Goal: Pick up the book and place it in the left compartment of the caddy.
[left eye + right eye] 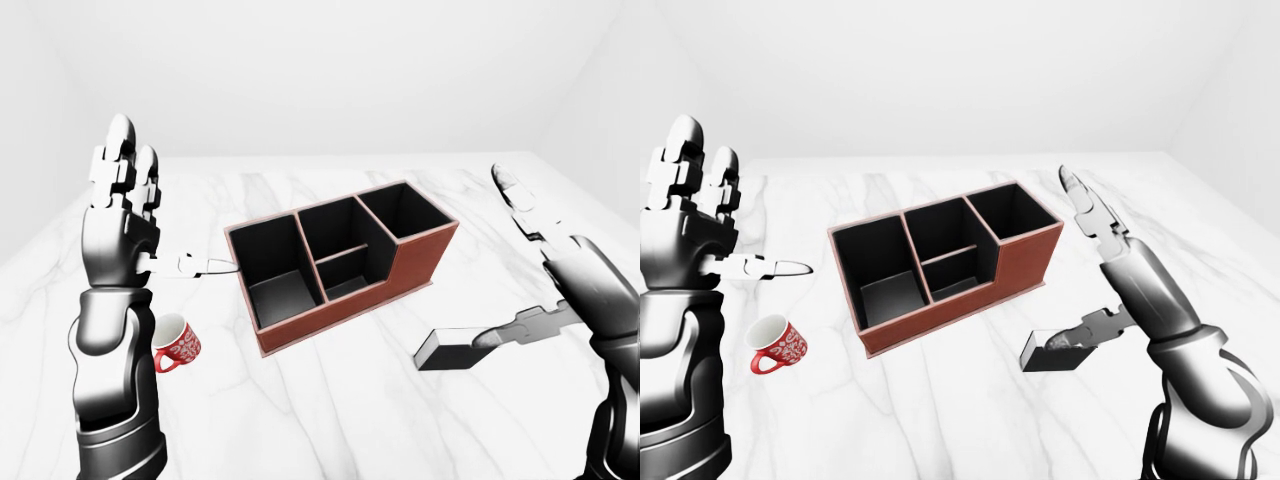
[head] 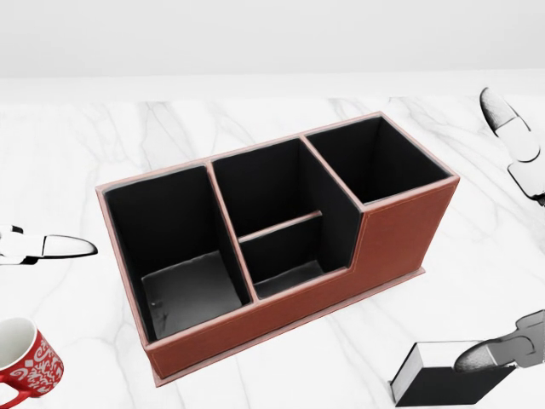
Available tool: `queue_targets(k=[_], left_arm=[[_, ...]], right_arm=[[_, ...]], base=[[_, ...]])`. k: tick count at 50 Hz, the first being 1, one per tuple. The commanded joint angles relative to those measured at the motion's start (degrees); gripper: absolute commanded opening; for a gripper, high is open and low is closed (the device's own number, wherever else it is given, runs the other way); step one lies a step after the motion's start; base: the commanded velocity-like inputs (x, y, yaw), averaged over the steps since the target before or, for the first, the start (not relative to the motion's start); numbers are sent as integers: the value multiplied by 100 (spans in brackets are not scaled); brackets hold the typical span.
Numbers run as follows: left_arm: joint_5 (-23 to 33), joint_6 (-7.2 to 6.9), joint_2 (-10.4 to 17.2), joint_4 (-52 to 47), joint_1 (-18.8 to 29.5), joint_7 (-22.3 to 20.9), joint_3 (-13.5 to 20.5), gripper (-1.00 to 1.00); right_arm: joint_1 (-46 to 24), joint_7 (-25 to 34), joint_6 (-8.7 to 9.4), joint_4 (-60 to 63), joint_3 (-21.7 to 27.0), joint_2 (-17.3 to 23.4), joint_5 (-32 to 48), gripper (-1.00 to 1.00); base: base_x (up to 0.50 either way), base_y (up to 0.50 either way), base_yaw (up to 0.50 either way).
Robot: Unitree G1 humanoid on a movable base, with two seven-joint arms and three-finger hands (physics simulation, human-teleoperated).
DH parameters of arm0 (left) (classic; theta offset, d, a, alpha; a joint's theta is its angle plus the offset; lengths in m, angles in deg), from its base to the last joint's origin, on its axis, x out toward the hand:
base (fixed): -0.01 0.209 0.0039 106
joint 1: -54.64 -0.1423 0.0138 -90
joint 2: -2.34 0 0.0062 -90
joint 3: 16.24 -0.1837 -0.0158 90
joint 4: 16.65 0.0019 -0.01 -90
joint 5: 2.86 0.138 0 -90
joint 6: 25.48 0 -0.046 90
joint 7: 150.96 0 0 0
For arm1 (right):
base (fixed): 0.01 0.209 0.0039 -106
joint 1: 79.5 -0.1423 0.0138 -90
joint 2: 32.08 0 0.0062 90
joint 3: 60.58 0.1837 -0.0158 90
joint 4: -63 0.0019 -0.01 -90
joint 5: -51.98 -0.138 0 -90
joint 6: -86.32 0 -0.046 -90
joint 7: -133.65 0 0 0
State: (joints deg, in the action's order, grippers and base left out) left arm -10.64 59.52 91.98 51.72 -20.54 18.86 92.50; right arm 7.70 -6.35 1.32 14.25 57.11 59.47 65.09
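Marble bench (image 1: 330, 400) bearing 3 items. The book (image 1: 1048, 354), black-covered with pale page edges, stands on edge on the bench toward the near right edge, apart from the caddy (image 1: 420, 262), a red-brown organiser with black lining that stands mid-bench with 1 end turned toward the far right corner. All caddy compartments appear empty, including the left compartment (image 2: 174, 256), the target. A red patterned mug (image 1: 176, 344) rests near the left edge, clear of the caddy.

Progress: the pick-up is judged not yet made; grasp, lift, carry and insertion all remain.

Right hand (image 1: 1110, 275): forearm angled up from the lower right, fingers (image 1: 1080, 197) spread wide and pointing up and away, thumb (image 1: 1075, 337) reaching down over the top of the book. Whether the thumb touches the cover cannot be told. The hand grips nothing.

Left hand (image 1: 125, 215): raised upright beside the left end of the caddy, 2 fingers vertical, thumb (image 1: 205, 265) extended level toward the caddy wall; spread wide and empty.
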Motion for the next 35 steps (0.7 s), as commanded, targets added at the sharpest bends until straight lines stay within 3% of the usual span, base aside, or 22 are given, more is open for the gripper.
queue_targets(k=[1, 4, 5, 14, 22, 28, 35], left_arm=[[148, 0, 45, 145, 34, 69, 3, 100], [157, 0, 60, 111, 53, 75, 11, 100], [169, 0, 61, 116, 58, 77, 8, 100], [188, 0, 48, 110, 37, 83, 18, 100], [194, 0, 44, 89, 15, 100, 32, 100], [172, 0, 35, 55, -46, 95, 81, 100], [150, 0, 18, 42, -115, 103, 107, 100]], right_arm=[[592, 0, 0, 250, 215, -448, 96, 100], [823, 0, 0, 48, 212, -626, 134, 100], [850, 0, 0, 176, 457, -542, -2, 100], [1071, 0, 0, -126, 723, -652, 12, 100], [940, 0, 0, 183, 1303, -341, -137, 100], [982, 0, 0, 48, 1325, -370, -55, 100], [938, 0, 0, -120, 979, -414, 238, 100]], base=[[0, 0, 0], [0, 0, 0], [0, 0, 0], [0, 0, 0], [0, 0, 0], [0, 0, 0], [0, 0, 0]])
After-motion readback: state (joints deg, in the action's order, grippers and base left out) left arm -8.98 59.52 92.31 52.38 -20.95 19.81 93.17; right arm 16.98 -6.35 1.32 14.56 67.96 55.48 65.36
